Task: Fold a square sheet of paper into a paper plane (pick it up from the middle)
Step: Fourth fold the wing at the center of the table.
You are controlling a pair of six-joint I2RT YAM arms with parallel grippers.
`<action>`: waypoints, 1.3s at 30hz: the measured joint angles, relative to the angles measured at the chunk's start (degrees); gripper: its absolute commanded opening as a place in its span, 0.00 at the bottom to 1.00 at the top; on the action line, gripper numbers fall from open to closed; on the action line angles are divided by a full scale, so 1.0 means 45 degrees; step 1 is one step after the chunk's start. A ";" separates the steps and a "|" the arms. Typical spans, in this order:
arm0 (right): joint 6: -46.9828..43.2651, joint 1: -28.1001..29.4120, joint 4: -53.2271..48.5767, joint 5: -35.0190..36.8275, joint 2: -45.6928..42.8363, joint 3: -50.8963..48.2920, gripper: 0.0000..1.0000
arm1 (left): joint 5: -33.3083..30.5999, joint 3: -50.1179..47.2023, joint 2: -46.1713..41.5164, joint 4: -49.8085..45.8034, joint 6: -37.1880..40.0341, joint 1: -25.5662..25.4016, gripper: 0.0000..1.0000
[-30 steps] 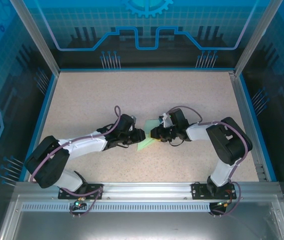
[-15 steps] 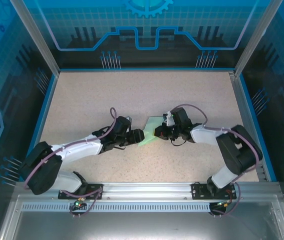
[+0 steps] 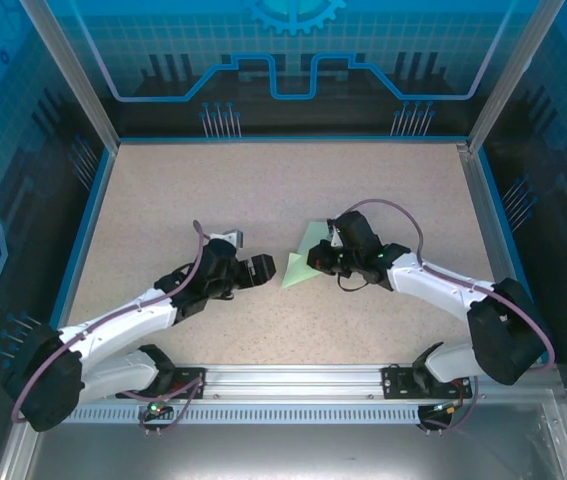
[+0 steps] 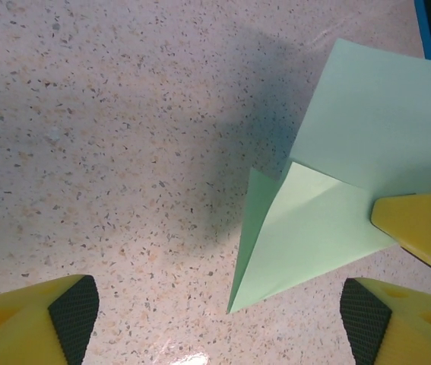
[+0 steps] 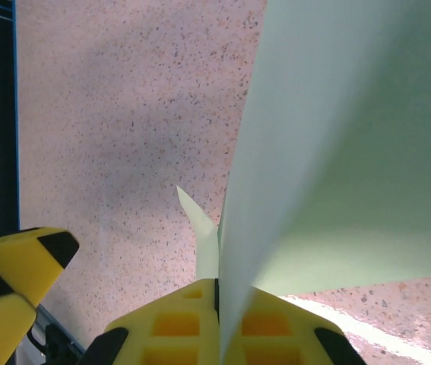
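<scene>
- Two tools sit at the paper. The right tool [image 3: 315, 262] is pinched together on the right side of the pale green sheet of paper [image 3: 300, 268]. The left tool [image 3: 263, 268] has its jaws wide apart and holds nothing, just beside the sheet's left point.
- The sheet is near the middle of the counter [image 3: 213, 190]. It carries at least one crease, and its lower point hangs above the surface.
- Risk: one pinch alone holds the paper. If the right tool pulls or twists, I judge the thin sheet could pivot about that pinch, sag, or let the crease spring open.
- Risk: the left tool's fingers [image 4: 63, 312] are close to the point. If they advance without straddling it, they could shove or crumple the tip instead of catching it.
- Risk: a hard pinch near an edge may dent or tear the paper.
- The left wrist view shows the fold itself, a triangular flap [image 4: 314, 228] lying over a larger panel, with the right tool's yellow finger on the flap's right edge. From above these layers merge into one green patch.
- The right wrist view shows the paper [image 5: 337, 152] leaving the closed fingers edge-on, apparently lifted clear of the counter.
- The top view shows how both arms reach in from opposite sides.
</scene>
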 measured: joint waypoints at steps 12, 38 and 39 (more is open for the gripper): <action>0.2458 0.0563 0.1647 0.0811 0.1792 -0.0219 0.01 | 0.0146 -0.1103 0.1685 0.3687 0.4464 -0.1132 0.91; 0.4580 0.0131 -0.0670 -0.0568 0.3104 0.1141 0.02 | 0.1350 -0.1350 0.7524 1.0724 1.0171 -0.1307 0.48; 0.4585 0.0117 -0.0675 -0.0612 0.3118 0.1190 0.02 | 0.1399 -0.1350 0.7524 1.0807 1.0176 -0.1307 0.45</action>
